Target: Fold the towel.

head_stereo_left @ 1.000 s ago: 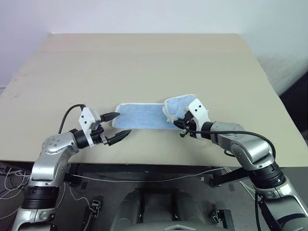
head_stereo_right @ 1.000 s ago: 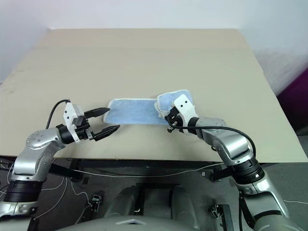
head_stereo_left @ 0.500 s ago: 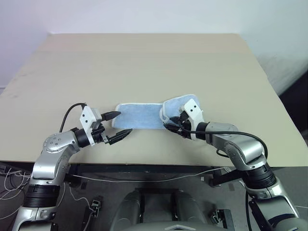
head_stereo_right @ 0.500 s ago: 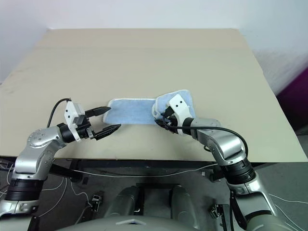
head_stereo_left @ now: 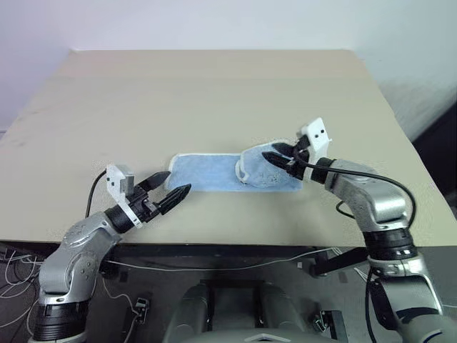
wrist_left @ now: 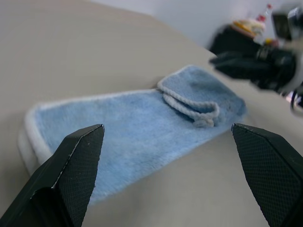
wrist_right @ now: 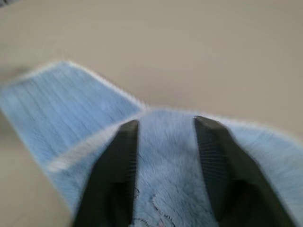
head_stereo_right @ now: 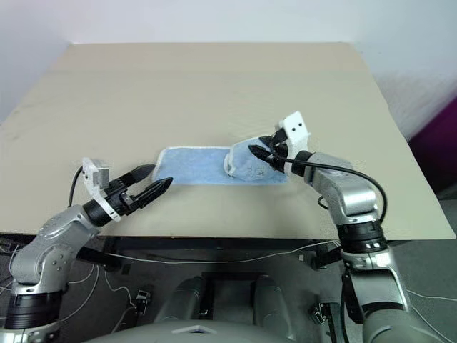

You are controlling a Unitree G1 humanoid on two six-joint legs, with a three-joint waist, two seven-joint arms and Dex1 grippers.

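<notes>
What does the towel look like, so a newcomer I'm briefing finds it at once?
On the beige table, look near the front edge, between the two grippers. The towel lies there as a long light blue strip with white corded edging. Its end by the right gripper is folded over into a raised flap.

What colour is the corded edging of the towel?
White, around the light blue towel; the left wrist view shows the edging best.
</notes>
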